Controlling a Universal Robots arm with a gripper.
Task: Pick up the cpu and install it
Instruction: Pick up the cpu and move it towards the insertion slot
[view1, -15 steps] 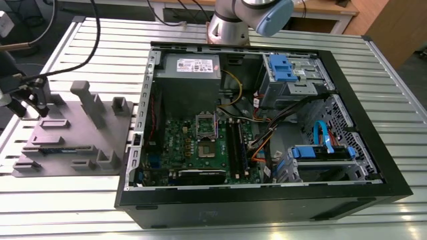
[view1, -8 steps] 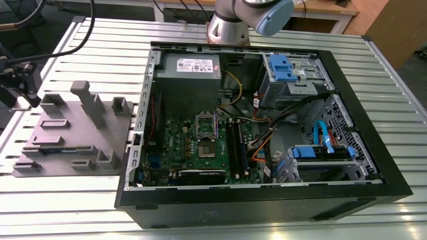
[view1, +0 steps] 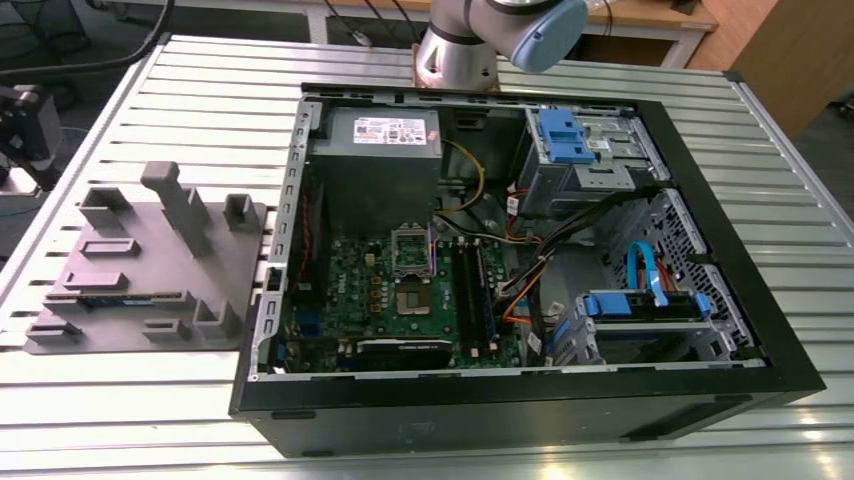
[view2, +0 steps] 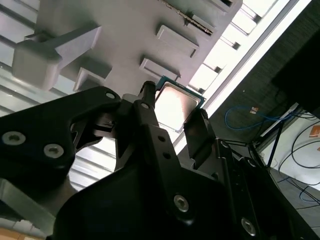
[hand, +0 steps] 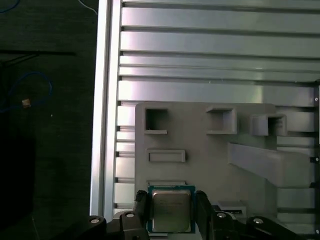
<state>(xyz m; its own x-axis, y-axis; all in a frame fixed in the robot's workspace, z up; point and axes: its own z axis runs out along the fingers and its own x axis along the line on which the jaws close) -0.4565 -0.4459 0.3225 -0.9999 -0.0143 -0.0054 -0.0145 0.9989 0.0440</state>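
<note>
The cpu (hand: 171, 210), a small square chip with a silver top and a thin dark-green rim, sits between my gripper's (hand: 171, 202) two black fingers (hand: 141, 207), which press on its two opposite edges. It hangs well above the grey holder block (hand: 200, 145), apart from it. In the second wrist view the cpu (view2: 175, 104) catches the light in my gripper (view2: 172, 114), with the holder block (view2: 125, 30) behind it. In the exterior view the holder block (view1: 147, 265) lies at the left, and the open computer case (view1: 534, 400) shows the motherboard with its square socket (view1: 411, 298).
The arm's base (view1: 461, 55) stands behind the case. Inside the case are a power supply (view1: 387, 135), blue drive cages (view1: 567, 140) and loose cables (view1: 534, 270). A slim stick (view1: 114, 297) lies in the holder block. The slatted metal table (hand: 200, 50) ends near the block.
</note>
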